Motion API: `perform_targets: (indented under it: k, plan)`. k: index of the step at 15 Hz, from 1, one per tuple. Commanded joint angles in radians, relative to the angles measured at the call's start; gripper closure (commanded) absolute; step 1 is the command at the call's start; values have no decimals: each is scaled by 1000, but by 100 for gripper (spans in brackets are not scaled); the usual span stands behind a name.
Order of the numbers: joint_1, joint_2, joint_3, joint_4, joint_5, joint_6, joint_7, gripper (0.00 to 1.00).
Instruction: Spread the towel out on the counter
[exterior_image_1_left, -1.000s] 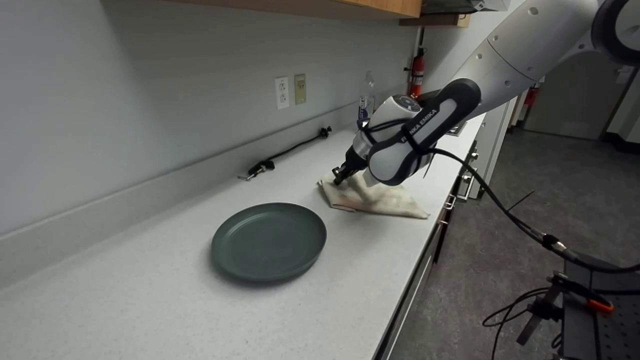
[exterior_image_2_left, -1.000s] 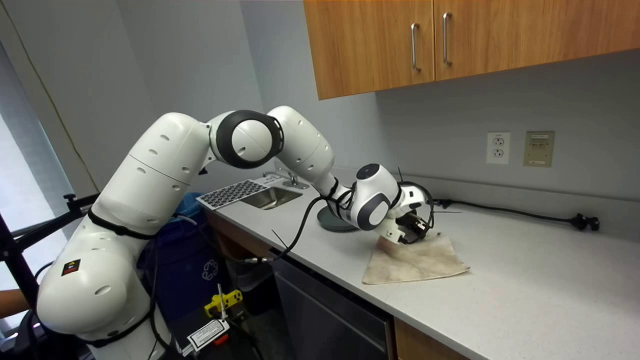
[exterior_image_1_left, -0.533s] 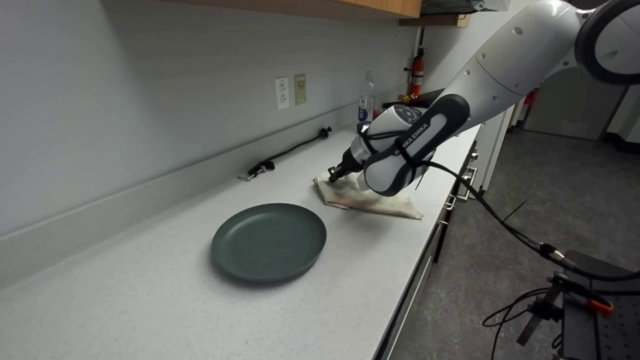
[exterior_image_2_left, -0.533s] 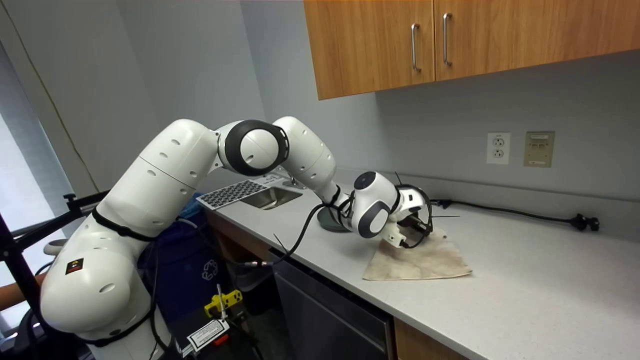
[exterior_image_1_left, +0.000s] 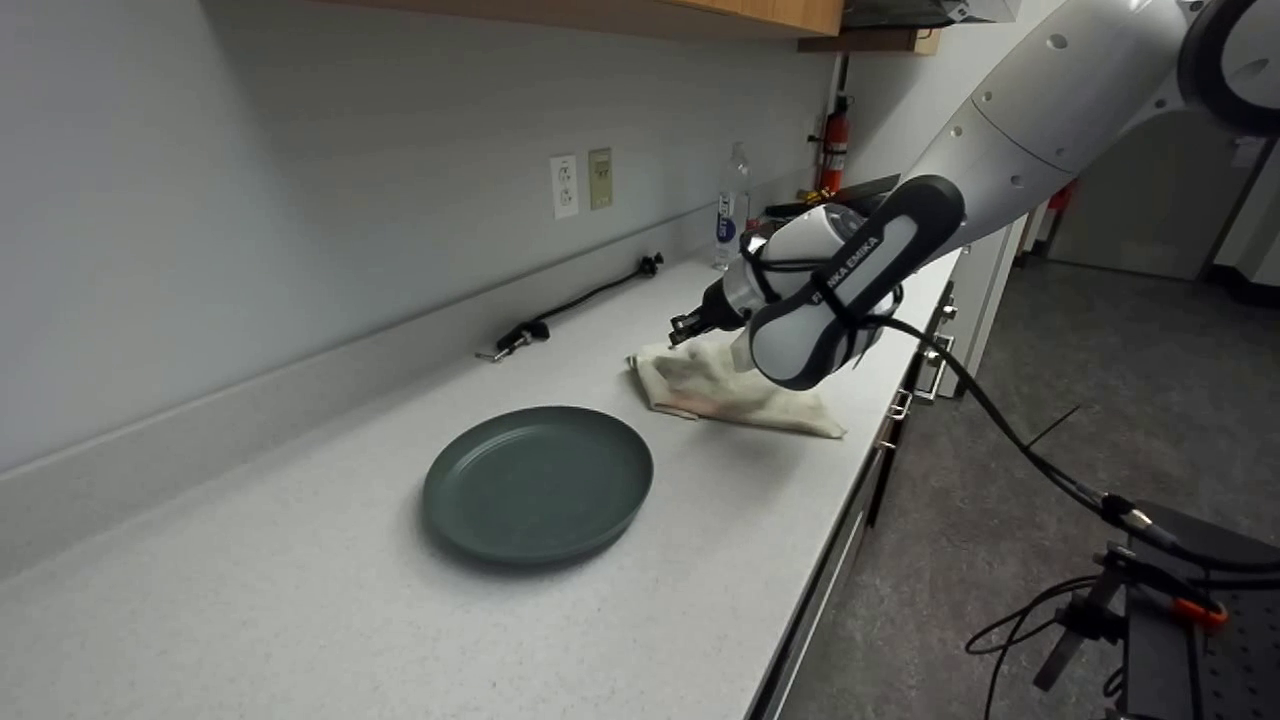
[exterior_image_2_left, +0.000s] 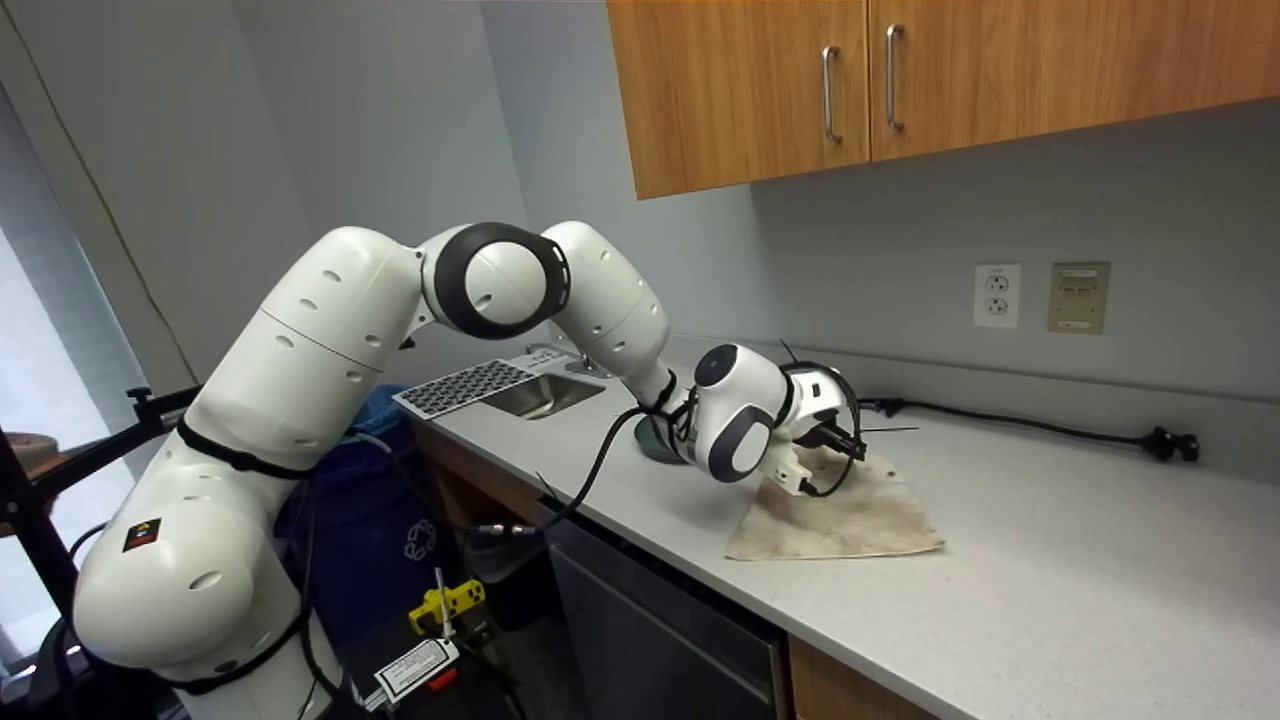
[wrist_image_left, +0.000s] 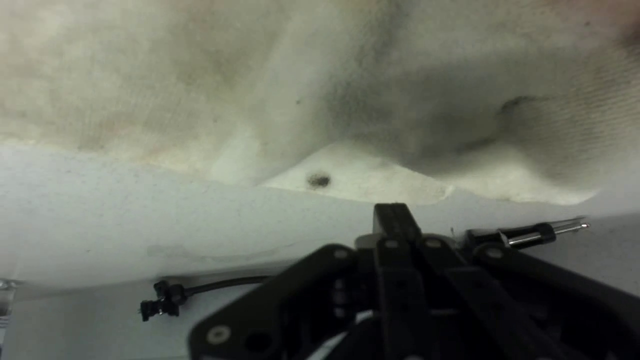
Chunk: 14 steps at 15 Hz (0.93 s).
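Towel (exterior_image_2_left: 850, 522) lies mostly flat on our table (exterior_image_2_left: 1100, 580). Our empty gripper (wrist_image_left: 396, 216), closed tight, hangs by the towel's bumpy wall-side edge. We think we're smoothing; next we should push that edge flat.

Rumpled cream towel (exterior_image_2_left: 850, 522), possibly folded, on counter (exterior_image_1_left: 300, 590)

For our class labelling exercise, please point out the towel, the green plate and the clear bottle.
Towel (exterior_image_2_left: 848, 525), in an exterior view: its upper surface.
Green plate (exterior_image_1_left: 538, 485), in an exterior view: its bare centre.
Clear bottle (exterior_image_1_left: 729, 212), in an exterior view: its labelled side.
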Motion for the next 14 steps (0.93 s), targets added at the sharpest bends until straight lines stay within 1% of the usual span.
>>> perform_targets:
  k: [1,3,4,8,11,14]
  plan:
    - [-38,-166,10,-214,-17,30,-33,100]
    - [-60,-258,9,-318,-32,16,-48,100]
    - [-87,-310,25,-368,-50,-4,-51,100]
    - [-210,-494,102,-543,-180,-52,-30,100]
    - [-324,-615,201,-644,-275,-111,-14,100]
    - [-476,-704,374,-719,-344,-178,12,100]
